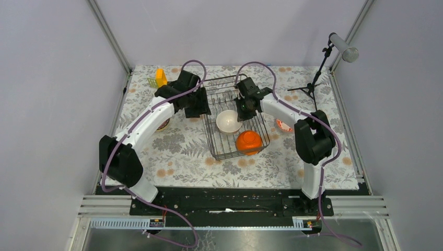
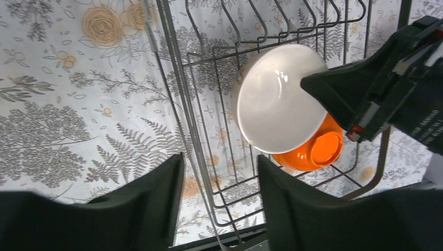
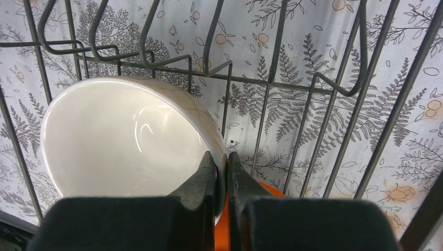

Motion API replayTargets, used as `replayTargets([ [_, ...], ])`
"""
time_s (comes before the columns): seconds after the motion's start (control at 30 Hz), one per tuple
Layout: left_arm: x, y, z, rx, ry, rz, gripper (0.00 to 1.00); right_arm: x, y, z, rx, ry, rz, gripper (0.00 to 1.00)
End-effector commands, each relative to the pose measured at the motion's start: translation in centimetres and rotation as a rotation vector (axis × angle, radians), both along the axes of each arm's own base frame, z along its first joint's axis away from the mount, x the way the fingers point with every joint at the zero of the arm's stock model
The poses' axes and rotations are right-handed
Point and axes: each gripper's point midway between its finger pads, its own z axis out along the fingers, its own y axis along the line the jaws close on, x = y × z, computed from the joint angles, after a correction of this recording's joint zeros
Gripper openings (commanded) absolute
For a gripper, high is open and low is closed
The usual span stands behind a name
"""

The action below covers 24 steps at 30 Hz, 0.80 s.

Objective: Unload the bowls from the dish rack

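Observation:
The black wire dish rack (image 1: 209,141) stands mid-table. It holds a plain beige bowl (image 1: 228,121) and an orange bowl (image 1: 248,141) lying upside down at its near end. My right gripper (image 1: 243,107) is shut on the beige bowl's rim (image 3: 221,172), one finger inside and one outside; the bowl (image 3: 125,141) is tilted, and the orange bowl (image 3: 261,189) shows below it. My left gripper (image 2: 219,198) is open and empty above the rack's left side wire (image 2: 183,94), to the left of the beige bowl (image 2: 277,99).
A white bowl with red bands (image 1: 283,125) sits on the floral cloth right of the rack. Another bowl (image 1: 163,124) shows partly under my left arm. A yellow object (image 1: 161,77) stands at the back left. A microphone stand (image 1: 313,83) stands at the back right.

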Motion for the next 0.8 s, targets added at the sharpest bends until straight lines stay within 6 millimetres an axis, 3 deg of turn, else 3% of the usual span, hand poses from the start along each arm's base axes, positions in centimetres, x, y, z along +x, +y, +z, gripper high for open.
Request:
replayTargets([
  [0.0,0.0,1.3,1.6,0.017,-0.071,0.066,0.63,1.0,0.9,8.0,0.087,-0.136,0.005,0.00],
  [0.17,-0.2,1.8,0.9,0.027,-0.068,0.106,0.81,0.9,-0.6,12.7,0.087,-0.229,-0.034,0.00],
  [0.43,0.2,1.8,-1.1,0.051,-0.053,0.128,0.84,-0.5,-6.3,17.4,0.026,-0.377,-0.230,0.00],
  [0.6,0.5,1.8,-2.0,0.050,-0.068,0.146,0.76,-2.2,-10.3,18.3,0.012,-0.423,-0.394,0.00],
  [0.77,1.1,1.5,-3.4,0.063,-0.059,0.138,0.66,-4.4,-14.1,16.7,-0.008,-0.405,-0.575,0.00],
])
